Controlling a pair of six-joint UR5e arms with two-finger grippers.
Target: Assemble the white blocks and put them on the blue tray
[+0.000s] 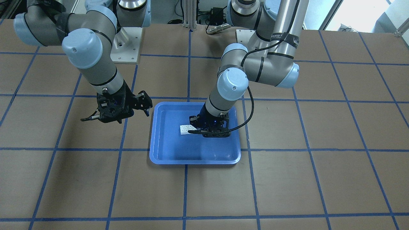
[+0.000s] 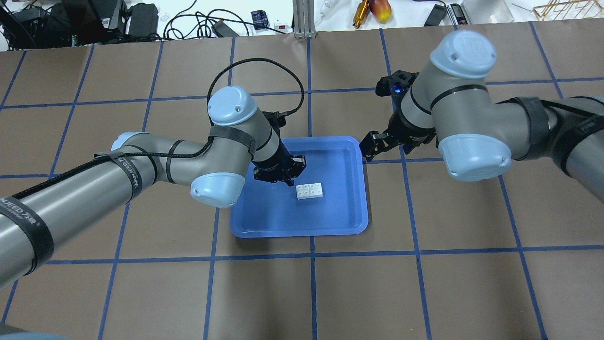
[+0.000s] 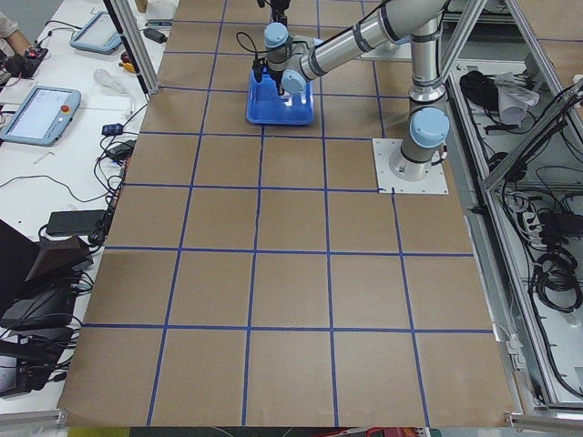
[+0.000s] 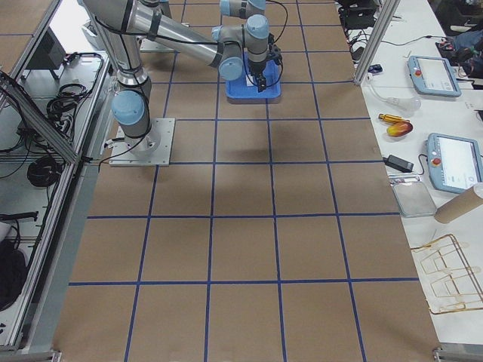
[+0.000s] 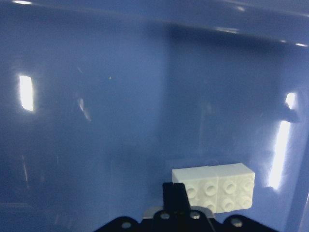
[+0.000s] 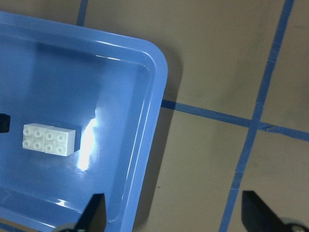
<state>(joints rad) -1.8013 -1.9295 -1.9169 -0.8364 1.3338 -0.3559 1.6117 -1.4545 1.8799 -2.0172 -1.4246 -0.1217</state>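
Observation:
The two white blocks (image 2: 309, 191) are joined into one short bar, studs up, lying flat on the floor of the blue tray (image 2: 302, 222). The bar also shows in the front view (image 1: 184, 129), the left wrist view (image 5: 217, 186) and the right wrist view (image 6: 48, 139). My left gripper (image 2: 289, 182) points down into the tray just beside the bar. Its fingertips (image 5: 175, 191) look closed together, with nothing between them. My right gripper (image 2: 375, 144) hovers over the table just outside the tray's right rim (image 6: 154, 96), open and empty.
Brown table with a blue tape grid (image 2: 415, 250) all around the tray. My left forearm and its cable (image 2: 255, 66) stretch over the table left of the tray. Clutter lies beyond the far table edge (image 2: 377, 9).

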